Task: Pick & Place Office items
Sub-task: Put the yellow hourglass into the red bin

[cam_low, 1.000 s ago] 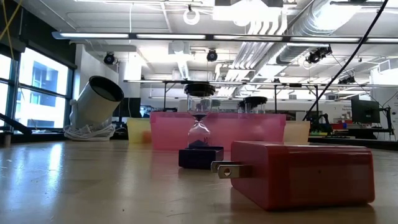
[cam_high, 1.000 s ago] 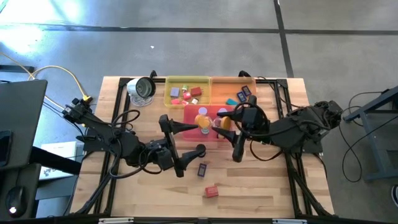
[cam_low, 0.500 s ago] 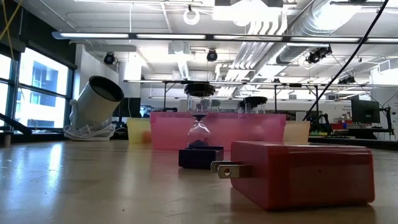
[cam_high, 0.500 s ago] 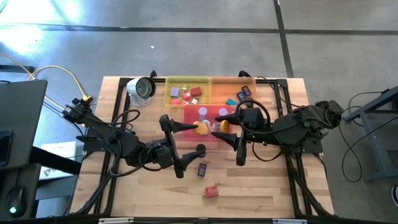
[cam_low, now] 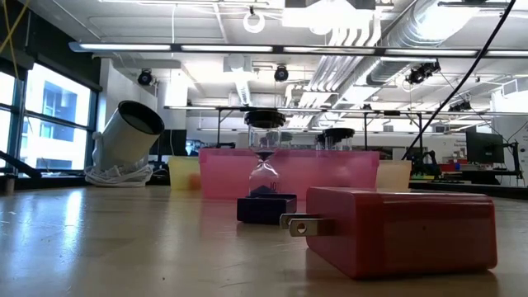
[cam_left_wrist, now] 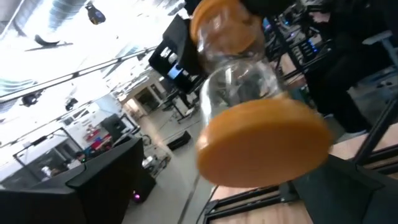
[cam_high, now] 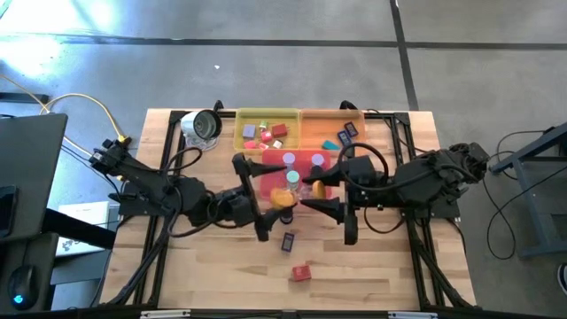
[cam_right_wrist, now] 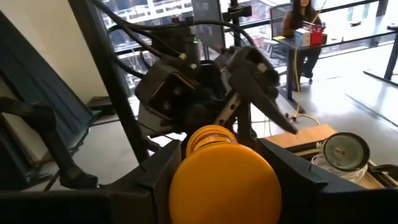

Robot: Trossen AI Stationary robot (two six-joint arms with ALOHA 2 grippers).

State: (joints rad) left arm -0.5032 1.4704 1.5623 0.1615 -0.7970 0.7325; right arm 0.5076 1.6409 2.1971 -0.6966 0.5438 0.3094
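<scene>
An hourglass with orange end caps [cam_high: 288,190] hangs above the pink tray [cam_high: 266,165], with my right gripper [cam_high: 315,190] shut on it. In the left wrist view the hourglass [cam_left_wrist: 249,93] fills the picture, its free cap [cam_left_wrist: 264,146] nearest. My left gripper [cam_high: 269,200] stands open, one finger on either side of that free cap. A small hourglass behind a dark blue block [cam_high: 288,241] stands on the table. A red plug block [cam_high: 301,273] lies nearer the front edge. My right gripper pinches one orange end cap [cam_right_wrist: 224,180] of the hourglass between its two fingers [cam_right_wrist: 158,177]. The fingers come about level from the table's right side. The hourglass lies roughly level and clear of the tray, its other cap toward my left gripper.
A yellow tray [cam_high: 241,133] and an orange tray [cam_high: 312,133] with small pieces stand at the back. A round silver-rimmed object [cam_high: 202,126] lies at the back left. The low view shows the red block [cam_low: 396,231] close up. A person [cam_right_wrist: 301,28] sits in the room.
My left gripper has barely moved and stays open. My right gripper has turned at the wrist. The hourglass's free orange cap has swung toward the table's near edge, in between the left fingers.
</scene>
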